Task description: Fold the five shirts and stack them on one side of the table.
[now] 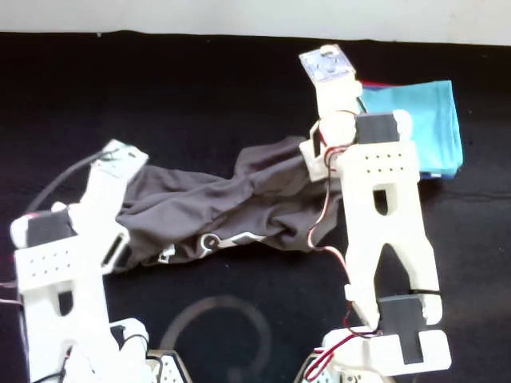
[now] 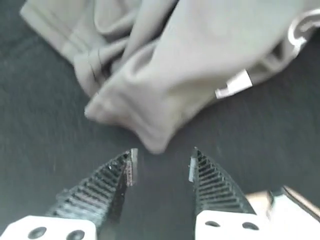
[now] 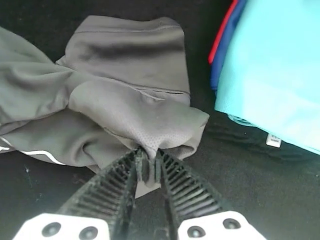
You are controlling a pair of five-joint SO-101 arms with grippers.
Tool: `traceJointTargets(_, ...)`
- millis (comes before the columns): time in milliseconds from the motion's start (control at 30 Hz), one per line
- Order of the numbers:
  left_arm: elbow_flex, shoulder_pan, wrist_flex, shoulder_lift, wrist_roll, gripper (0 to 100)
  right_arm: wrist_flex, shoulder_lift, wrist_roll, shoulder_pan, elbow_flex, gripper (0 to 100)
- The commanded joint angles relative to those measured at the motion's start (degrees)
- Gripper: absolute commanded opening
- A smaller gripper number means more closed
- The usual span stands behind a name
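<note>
On the black bench [image 1: 200, 96], the right tool [image 3: 148, 165] pinches the grey shirt [image 1: 231, 203]; the left tool [image 2: 161, 165], jaws apart, should grip the nearest hem squarely before spreading.

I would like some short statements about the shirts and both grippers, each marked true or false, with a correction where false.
1. The right gripper is shut on the gray shirt. True.
2. The left gripper also grips the gray shirt. False: it is open, with nothing between its fingers; the cloth lies just ahead of them.
3. The turquoise shirt lies on top of other folded shirts. True.
4. The gray shirt is folded flat. False: it lies crumpled on the table.
</note>
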Motion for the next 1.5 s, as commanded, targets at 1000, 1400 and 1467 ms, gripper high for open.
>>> traceJointTargets(1000, -22.02, -1.54, -8.09, 31.6, 0.35, 18, 0.31, -0.13, -0.44, 3.12, -2.24, 0.5)
traceJointTargets(1400, -15.52, -1.36, -21.19, 32.22, 0.35, 18, 0.31, -0.48, -0.44, 3.03, -2.24, 0.5)
traceJointTargets(1467, -12.7, -1.45, -24.97, 32.22, 0.18, 18, 0.31, -0.57, -0.44, 3.03, -2.51, 0.5)
